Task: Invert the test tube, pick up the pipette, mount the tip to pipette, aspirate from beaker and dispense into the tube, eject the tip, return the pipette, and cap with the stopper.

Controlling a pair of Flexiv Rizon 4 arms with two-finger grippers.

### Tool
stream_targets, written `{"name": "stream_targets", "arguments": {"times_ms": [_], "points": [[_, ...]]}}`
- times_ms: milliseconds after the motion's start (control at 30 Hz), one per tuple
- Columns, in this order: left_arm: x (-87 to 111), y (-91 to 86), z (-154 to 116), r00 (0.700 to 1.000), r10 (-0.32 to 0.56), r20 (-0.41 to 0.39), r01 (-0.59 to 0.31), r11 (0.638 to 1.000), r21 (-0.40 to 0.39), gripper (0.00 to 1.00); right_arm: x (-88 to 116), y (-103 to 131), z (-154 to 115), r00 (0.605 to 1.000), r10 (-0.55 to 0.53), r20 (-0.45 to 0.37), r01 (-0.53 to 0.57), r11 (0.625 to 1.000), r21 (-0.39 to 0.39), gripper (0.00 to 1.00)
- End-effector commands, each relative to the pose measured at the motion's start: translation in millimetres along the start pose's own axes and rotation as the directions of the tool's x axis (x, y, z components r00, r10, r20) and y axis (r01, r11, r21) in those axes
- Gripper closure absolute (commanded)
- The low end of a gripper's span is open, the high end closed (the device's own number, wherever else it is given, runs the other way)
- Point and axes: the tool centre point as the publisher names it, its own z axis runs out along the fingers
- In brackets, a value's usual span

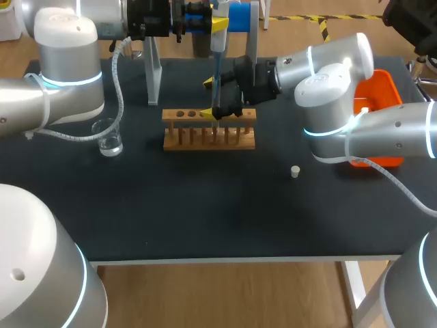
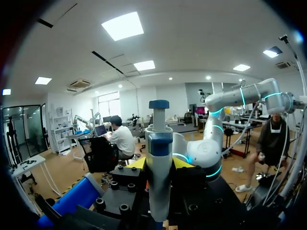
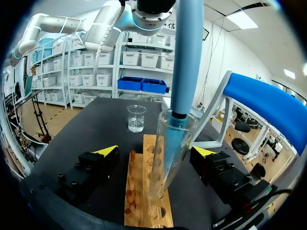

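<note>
L tool clamped on pipette, its lower end inside tube standing in rack. R tool wide open either side of tube, not touching.

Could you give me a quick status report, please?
Left gripper shut on pipette, lower end in test tube in wooden rack. Right gripper open around test tube. Stopper loose on table; nothing in the way.

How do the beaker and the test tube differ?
The beaker is short and wide; the test tube is tall and narrow. The beaker stands on the table by itself; the test tube sits in the wooden rack with the pipette reaching inside it. Both are clear with mouths up.
</note>
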Motion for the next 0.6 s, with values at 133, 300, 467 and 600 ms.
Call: {"name": "stream_targets", "arguments": {"times_ms": [133,300,467,600], "points": [[0.7,-4.3,0.9,1.000,0.002,-0.004,-0.002,1.000,-0.014,1.00,0.2,-0.1,-0.1,1.000,0.000,0.001,0.000,1.000,0.000,0.00],[3.4,-7.0,1.6,1.000,0.005,-0.003,-0.005,1.000,-0.021,1.00,0.2,-0.1,-0.1,1.000,0.000,0.001,0.000,1.000,0.000,0.00],[5.8,-10.1,2.4,1.000,0.010,0.001,-0.010,1.000,-0.024,1.00,0.2,-0.1,-0.1,1.000,0.000,0.001,0.000,1.000,0.000,0.00],[7.8,-12.9,2.8,1.000,0.016,0.004,-0.016,1.000,-0.027,1.00,0.2,-0.1,-0.1,1.000,0.000,0.001,0.000,1.000,0.000,0.00]]}}
